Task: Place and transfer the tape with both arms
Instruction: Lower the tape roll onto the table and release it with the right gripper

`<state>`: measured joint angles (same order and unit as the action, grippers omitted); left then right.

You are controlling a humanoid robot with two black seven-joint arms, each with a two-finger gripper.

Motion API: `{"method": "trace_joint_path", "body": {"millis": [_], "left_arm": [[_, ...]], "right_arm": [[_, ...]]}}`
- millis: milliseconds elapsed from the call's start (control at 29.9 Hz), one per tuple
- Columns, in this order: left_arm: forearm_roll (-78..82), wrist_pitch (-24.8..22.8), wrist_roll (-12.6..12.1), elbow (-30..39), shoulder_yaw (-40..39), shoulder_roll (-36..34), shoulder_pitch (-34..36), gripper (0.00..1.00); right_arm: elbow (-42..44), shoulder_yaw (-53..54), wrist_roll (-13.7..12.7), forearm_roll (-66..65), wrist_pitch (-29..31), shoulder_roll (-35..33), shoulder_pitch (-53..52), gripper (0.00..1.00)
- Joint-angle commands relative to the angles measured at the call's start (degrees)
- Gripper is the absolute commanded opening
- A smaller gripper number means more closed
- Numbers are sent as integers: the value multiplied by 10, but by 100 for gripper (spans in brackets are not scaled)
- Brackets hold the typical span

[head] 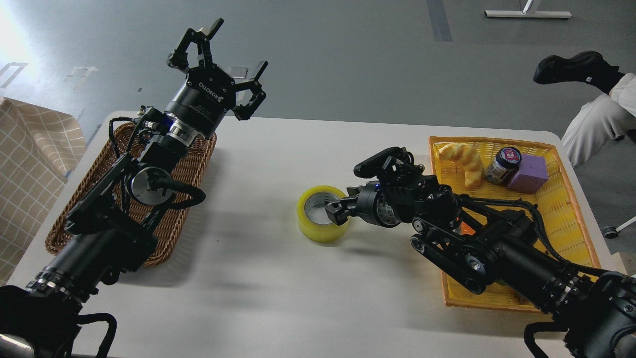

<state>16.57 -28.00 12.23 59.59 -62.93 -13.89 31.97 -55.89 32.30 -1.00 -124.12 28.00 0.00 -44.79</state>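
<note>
Right pincer [334,209] on tape [322,214]

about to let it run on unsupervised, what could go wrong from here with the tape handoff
1. The right gripper holds the tape with its fingers hooked over the roll's near wall only, one finger in the core. A grip that shallow could let the roll tilt or slip when lifted.
2. The left gripper is open but raised far off, above the wicker basket; a long reach leaves room for misalignment.
3. The right arm overhangs the yellow tray and could snag it.
</note>
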Motion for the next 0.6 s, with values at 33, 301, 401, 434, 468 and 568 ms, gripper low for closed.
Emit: {"method": "trace_joint_path", "body": {"millis": [33,301,401,434,468,568], "left_arm": [[0,0,1,-1,1,0,-1,98],[0,0,20,-1,2,-2,0,98],[0,0,14,0,3,-3,3,98],[0,0,12,0,6,-3,7,98],[0,0,12,0,7,-3,8,98],[0,0,11,0,9,-3,9,98]], "right_arm": [[-29,30,0,10,0,0,-1,98],[-128,59,0,65,0,-86,8,100],[-176,87,0,104,0,-134,23,100],[-193,102,0,119,0,-151,33,100],[-203,113,0,127,0,-160,37,100],[-247,171,1,178,0,-188,75,100]]}}
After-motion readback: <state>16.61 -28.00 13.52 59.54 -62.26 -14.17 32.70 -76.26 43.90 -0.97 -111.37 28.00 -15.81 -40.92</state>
